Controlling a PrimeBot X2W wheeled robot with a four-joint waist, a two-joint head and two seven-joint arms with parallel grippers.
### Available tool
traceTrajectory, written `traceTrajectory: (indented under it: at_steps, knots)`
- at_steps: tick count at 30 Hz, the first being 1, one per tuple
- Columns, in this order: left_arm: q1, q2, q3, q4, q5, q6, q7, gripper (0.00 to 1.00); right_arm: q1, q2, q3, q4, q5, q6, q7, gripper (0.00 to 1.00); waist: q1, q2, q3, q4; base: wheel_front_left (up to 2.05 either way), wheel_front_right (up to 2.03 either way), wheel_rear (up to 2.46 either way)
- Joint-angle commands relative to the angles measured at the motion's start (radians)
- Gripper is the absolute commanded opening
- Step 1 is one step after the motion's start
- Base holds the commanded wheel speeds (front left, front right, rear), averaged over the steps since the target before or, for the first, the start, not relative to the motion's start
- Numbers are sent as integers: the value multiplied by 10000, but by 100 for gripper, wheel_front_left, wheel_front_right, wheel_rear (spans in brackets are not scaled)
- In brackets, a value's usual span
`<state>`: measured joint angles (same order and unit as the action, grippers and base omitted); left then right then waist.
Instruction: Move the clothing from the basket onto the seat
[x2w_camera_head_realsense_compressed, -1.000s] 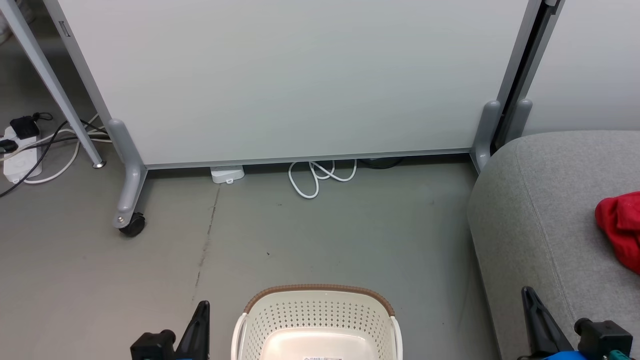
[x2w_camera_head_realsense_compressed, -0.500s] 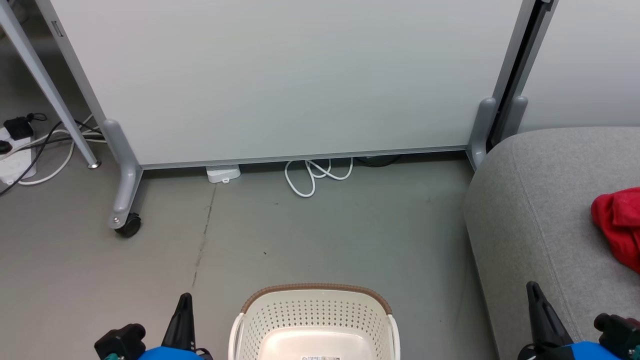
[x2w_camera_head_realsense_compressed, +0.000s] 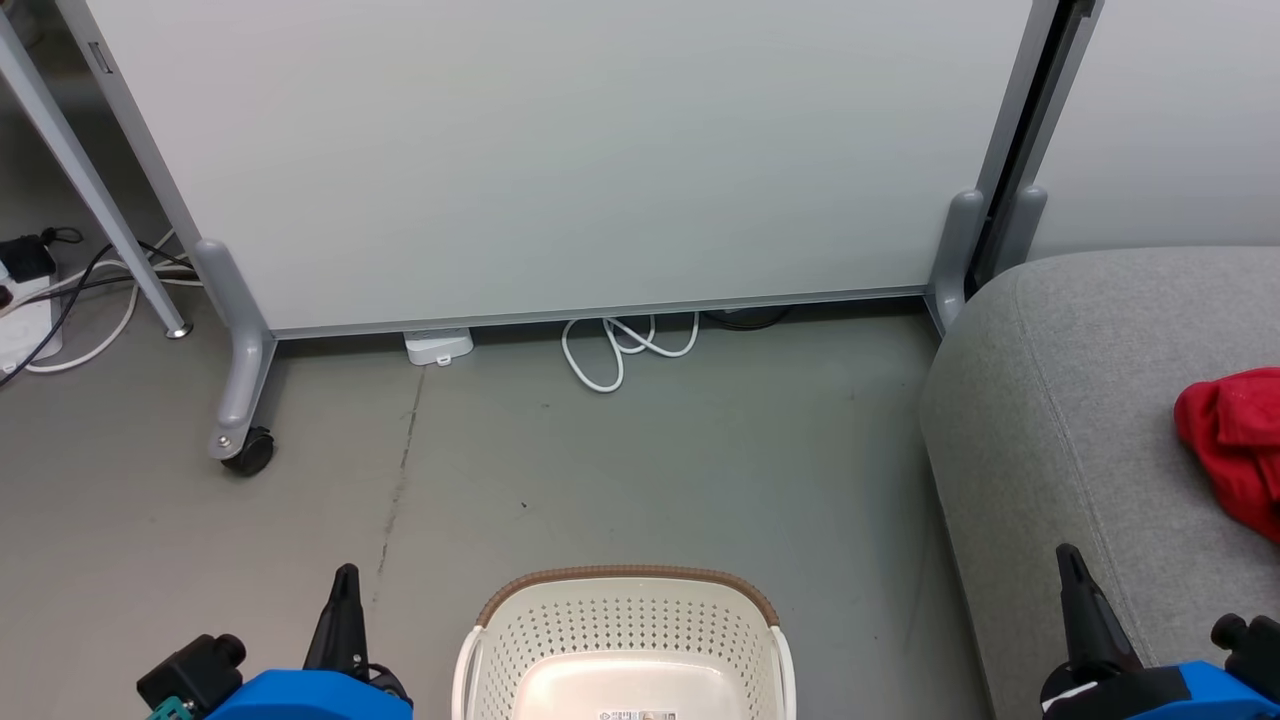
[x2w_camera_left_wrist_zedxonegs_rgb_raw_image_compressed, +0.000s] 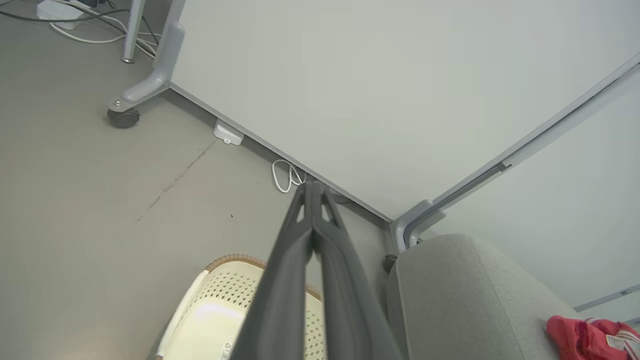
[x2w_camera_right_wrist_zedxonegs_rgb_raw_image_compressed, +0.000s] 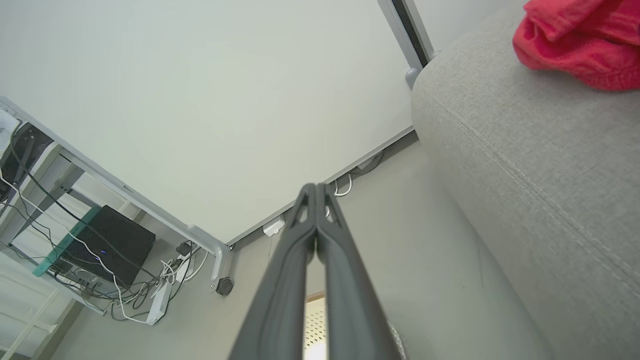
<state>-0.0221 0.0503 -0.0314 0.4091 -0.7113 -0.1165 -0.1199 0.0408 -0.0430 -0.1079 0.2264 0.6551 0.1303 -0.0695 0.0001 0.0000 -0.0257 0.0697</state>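
The cream basket (x2w_camera_head_realsense_compressed: 620, 640) with its brown rim band stands on the floor at the bottom centre, and the part of its inside that shows holds nothing. Red clothing (x2w_camera_head_realsense_compressed: 1235, 445) lies bunched on the grey seat (x2w_camera_head_realsense_compressed: 1080, 430) at the right. My left gripper (x2w_camera_head_realsense_compressed: 345, 590) is shut, low to the left of the basket. My right gripper (x2w_camera_head_realsense_compressed: 1070, 575) is shut, in front of the seat's near corner. In the left wrist view the shut left gripper (x2w_camera_left_wrist_zedxonegs_rgb_raw_image_compressed: 312, 186) points over the basket (x2w_camera_left_wrist_zedxonegs_rgb_raw_image_compressed: 215, 310) toward the partition's bottom edge and the white cable. The right wrist view shows the shut right gripper (x2w_camera_right_wrist_zedxonegs_rgb_raw_image_compressed: 315, 189) beside the seat (x2w_camera_right_wrist_zedxonegs_rgb_raw_image_compressed: 525, 150) and clothing (x2w_camera_right_wrist_zedxonegs_rgb_raw_image_compressed: 580, 40).
A white wheeled partition (x2w_camera_head_realsense_compressed: 560, 160) stands behind, with a caster (x2w_camera_head_realsense_compressed: 245, 450) at the left. A white cable coil (x2w_camera_head_realsense_compressed: 620, 350) and a small white box (x2w_camera_head_realsense_compressed: 437, 347) lie under it. A power strip and cords (x2w_camera_head_realsense_compressed: 40, 300) sit far left.
The camera has shifted, so the scene slid slightly left and up. Both grippers have risen slightly, the left one moving leftward, and stay shut.
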Motion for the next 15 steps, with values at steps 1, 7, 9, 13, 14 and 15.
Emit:
traceTrajectory:
  at_steps: [1, 7, 9, 13, 14, 15]
  knots:
    - [-296, 4, 121, -221, -399, -64, 96, 0, -324, -57, -23, -92, 438, 3, 81, 0, -1, 0, 6, -13, 0, 0, 0]
    - [-371, 3, 247, -359, -1215, -69, 311, 0, -440, -61, -28, -71, 1306, 4, 248, 0, -1, 0, 24, -57, 0, 0, 0]
    - [-392, 3, 292, -404, -1473, -72, 379, 0, -483, -63, -30, -64, 1578, 4, 304, 0, -1, 0, 30, -72, 0, 0, 0]
    - [-425, 4, 375, -493, -1980, -79, 509, 0, -553, -66, -33, -49, 2115, 4, 412, 0, -1, 0, 42, -102, 0, 0, 0]
    - [-430, 4, 394, -514, -2103, -81, 546, 0, -567, -67, -34, -45, 2244, 4, 430, 0, -1, 0, 45, -109, 0, 0, 0]
    - [-438, 4, 414, -534, -2227, -83, 579, 0, -584, -68, -35, -41, 2381, 4, 455, 0, -1, 0, 49, -117, 0, 0, 0]
